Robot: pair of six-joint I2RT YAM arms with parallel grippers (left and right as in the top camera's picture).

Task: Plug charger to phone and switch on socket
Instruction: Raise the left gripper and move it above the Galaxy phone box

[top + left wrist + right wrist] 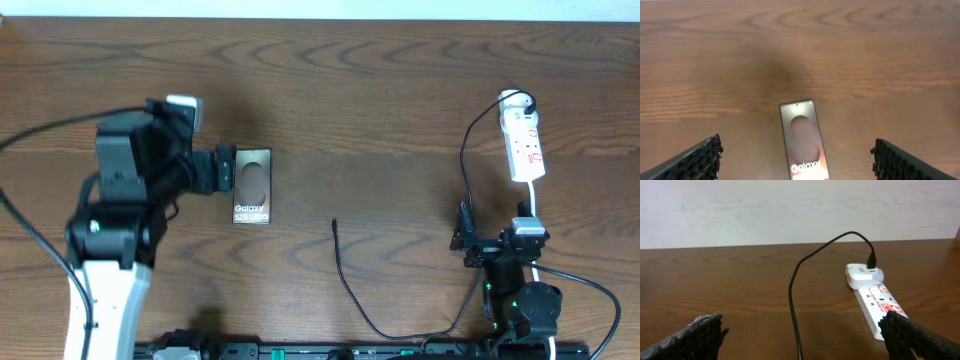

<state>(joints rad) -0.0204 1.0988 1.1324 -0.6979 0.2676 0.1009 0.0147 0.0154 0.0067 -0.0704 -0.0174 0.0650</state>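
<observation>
Left tool [225,170] [797,159]: released, fingers [702,157] spread wide, nothing grasped. It stands at the left edge of the phone [252,186] [804,140], and in the left wrist view the phone lies between the two fingers; it is well above the phone, not touching it. The phone lies flat on the table [400,80], face up, lettering visible, left of centre. Right tool [497,232] [805,337]: released, fingers wide apart, empty, pointed at the socket [524,140] [875,302]. The socket lies at the far right of the table, rounded end away from the right arm. The charger [352,295] [792,295] is plugged in at that rounded end, runs down past the right tool, curves near the front edge, and ends in a free tip on bare table, well apart from the phone.
</observation>
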